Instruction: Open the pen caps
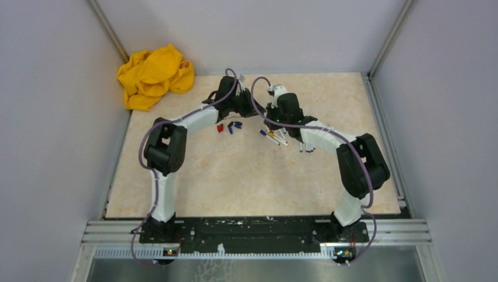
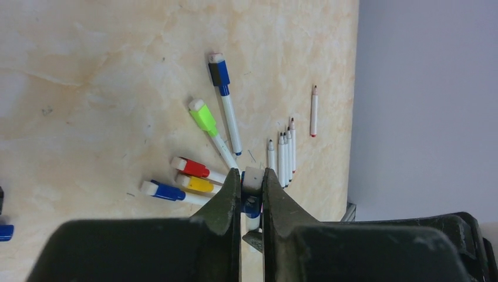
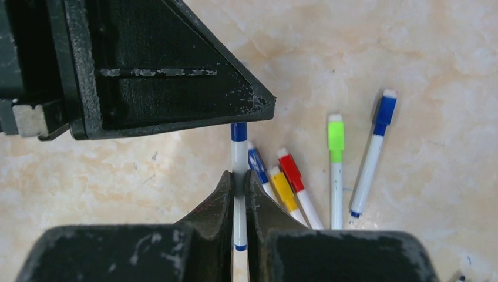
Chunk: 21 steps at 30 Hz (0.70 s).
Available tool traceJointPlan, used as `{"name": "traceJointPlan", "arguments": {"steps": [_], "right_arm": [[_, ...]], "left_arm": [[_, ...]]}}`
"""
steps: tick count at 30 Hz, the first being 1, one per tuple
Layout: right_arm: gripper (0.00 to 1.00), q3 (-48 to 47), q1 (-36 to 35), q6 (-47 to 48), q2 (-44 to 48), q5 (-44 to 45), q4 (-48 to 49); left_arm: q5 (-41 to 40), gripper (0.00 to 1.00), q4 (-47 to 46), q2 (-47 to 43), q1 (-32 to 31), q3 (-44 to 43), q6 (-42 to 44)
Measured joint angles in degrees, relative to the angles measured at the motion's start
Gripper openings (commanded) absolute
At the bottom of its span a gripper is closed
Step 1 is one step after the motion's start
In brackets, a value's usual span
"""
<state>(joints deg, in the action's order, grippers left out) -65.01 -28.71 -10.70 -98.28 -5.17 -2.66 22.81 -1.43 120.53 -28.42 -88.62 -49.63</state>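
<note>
A blue pen cap with a white end sits pinched between the fingers of my left gripper, which is shut on it. That cap tops a white pen barrel, and my right gripper is shut on the barrel. The two grippers meet tip to tip above the table. Capped pens lie under them: blue, yellow, red, green and blue-black. Loose red and blue caps lie to the left.
Several uncapped white barrels lie side by side to the right of the capped pens, one more apart near the table edge. A crumpled yellow cloth sits at the back left corner. Grey walls close in the table.
</note>
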Motion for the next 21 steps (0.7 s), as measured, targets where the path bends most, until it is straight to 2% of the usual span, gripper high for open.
{"name": "traceJointPlan", "arguments": {"steps": [5,11,15,16,21], "right_arm": [[0.00,5.55,0.02,-1.01,1.81,0.15,10.54],[0.00,8.00,0.02,-2.21,3.85,1.42,14.36],[0.00,8.55,0.02,-2.62,5.29,1.70,14.93],[0.00,9.01,0.00,-2.69,6.25,1.18,13.44],[0.00,13.79,-1.01,-3.04,9.25,-0.28,4.90]], "left_arm": [[0.68,0.00,7.61,2.05,1.16,-6.69,1.90],[1.68,0.00,13.77,4.15,1.31,-13.05,3.15],[1.42,0.00,16.92,4.85,1.38,-16.41,4.22],[-1.68,0.00,16.33,5.31,1.70,-17.66,4.76],[-8.52,0.00,11.98,6.32,8.72,-20.63,4.76]]}}
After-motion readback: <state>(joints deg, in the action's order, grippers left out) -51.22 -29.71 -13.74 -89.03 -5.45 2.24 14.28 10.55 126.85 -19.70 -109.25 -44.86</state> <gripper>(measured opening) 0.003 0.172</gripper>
